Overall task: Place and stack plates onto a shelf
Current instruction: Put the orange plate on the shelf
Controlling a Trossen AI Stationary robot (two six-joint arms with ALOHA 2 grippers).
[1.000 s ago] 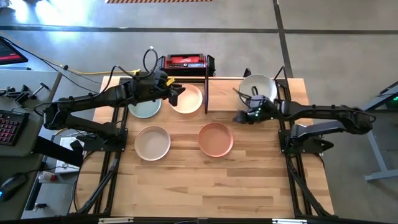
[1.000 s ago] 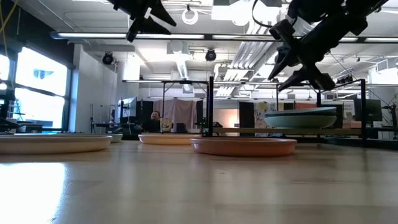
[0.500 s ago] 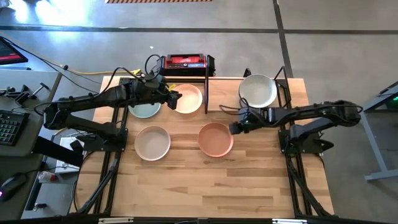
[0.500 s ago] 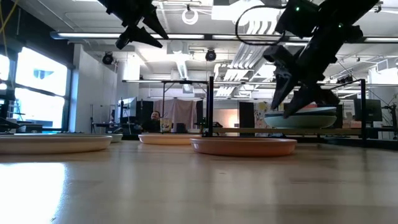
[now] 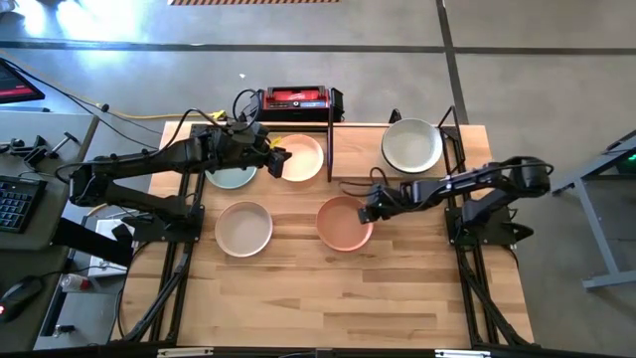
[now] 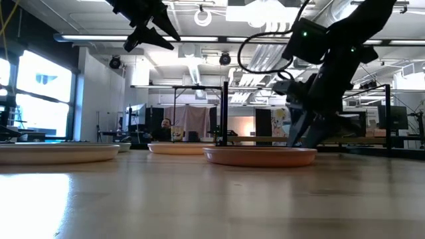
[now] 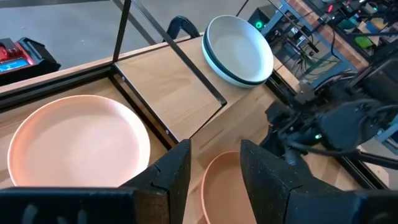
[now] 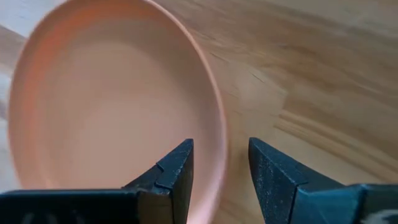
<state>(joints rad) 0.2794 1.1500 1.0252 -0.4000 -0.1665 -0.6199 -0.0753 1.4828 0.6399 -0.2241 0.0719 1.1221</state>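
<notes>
**Right claw at the pink plate**

From above: the pink plate lies on the table, round and shallow. The right claw is at its rim, spread, holding nothing. The left claw hangs over a cream plate by the shelf, spread.

Right wrist: the rim sits between its fingers.

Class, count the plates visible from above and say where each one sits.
5, though stacks may hide more: green plate, cream plate and white plate at the shelf; beige plate and pink plate in front.

Two plates before the shelf
</notes>
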